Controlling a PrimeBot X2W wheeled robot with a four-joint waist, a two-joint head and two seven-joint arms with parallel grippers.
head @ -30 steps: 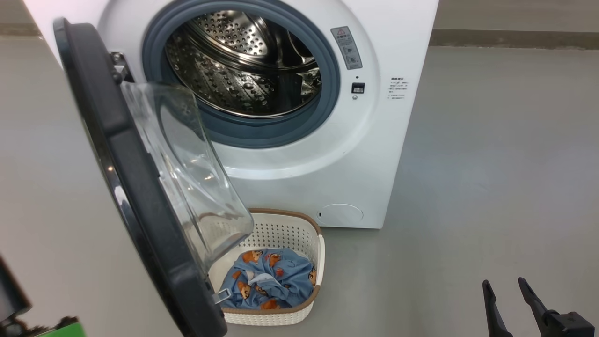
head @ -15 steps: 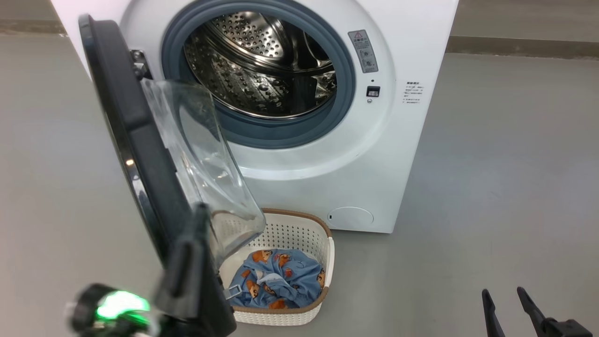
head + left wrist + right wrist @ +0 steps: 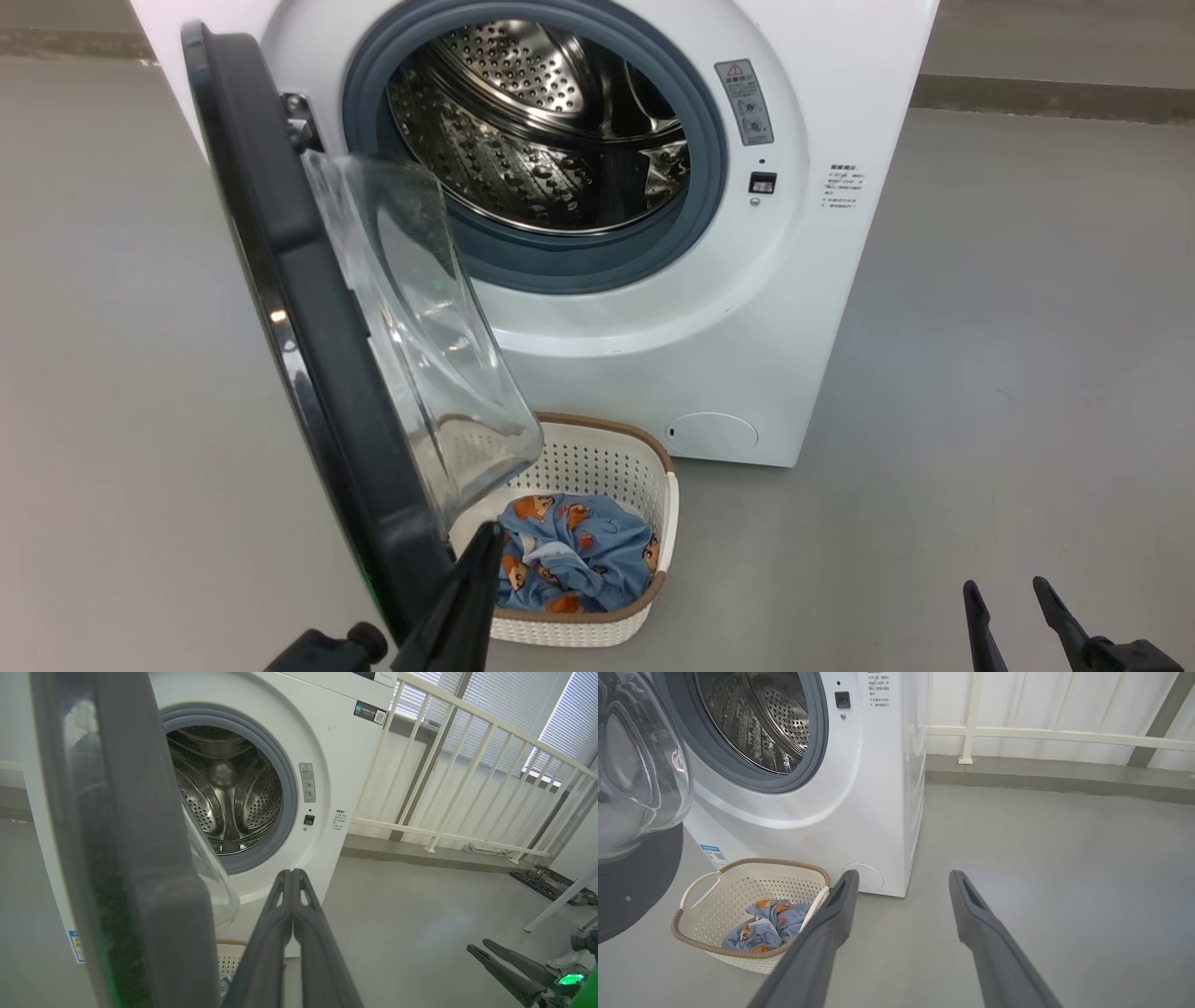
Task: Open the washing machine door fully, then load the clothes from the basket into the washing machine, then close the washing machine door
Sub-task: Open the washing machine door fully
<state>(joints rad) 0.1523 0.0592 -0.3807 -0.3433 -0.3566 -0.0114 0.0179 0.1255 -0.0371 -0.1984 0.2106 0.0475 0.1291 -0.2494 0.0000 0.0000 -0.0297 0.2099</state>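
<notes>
The white washing machine [image 3: 822,308] stands with its steel drum [image 3: 551,131] exposed. The washing machine door [image 3: 308,308] hangs open to the left, its clear glass bulge [image 3: 420,336] over the basket [image 3: 611,448]. The basket sits on the floor against the machine's front and holds the blue bear-print clothes [image 3: 574,551]. My left gripper [image 3: 487,534] is shut and empty, its tip just right of the door's lower rim, above the basket's near-left corner. In the left wrist view the shut fingers [image 3: 292,875] point at the machine beside the door rim [image 3: 140,868]. My right gripper [image 3: 903,877] is open, well above the floor right of the basket [image 3: 752,865].
Grey floor [image 3: 1008,373] spreads right of the machine. A white railing [image 3: 467,765] and a low kerb [image 3: 1041,779] run along the wall behind. A white table leg [image 3: 556,905] and dark items lie at the far right in the left wrist view.
The head camera has shifted, moving the scene right. My left gripper came in from the left, crossed the door's lower rim and now sits at its right edge. The right gripper stayed put.
</notes>
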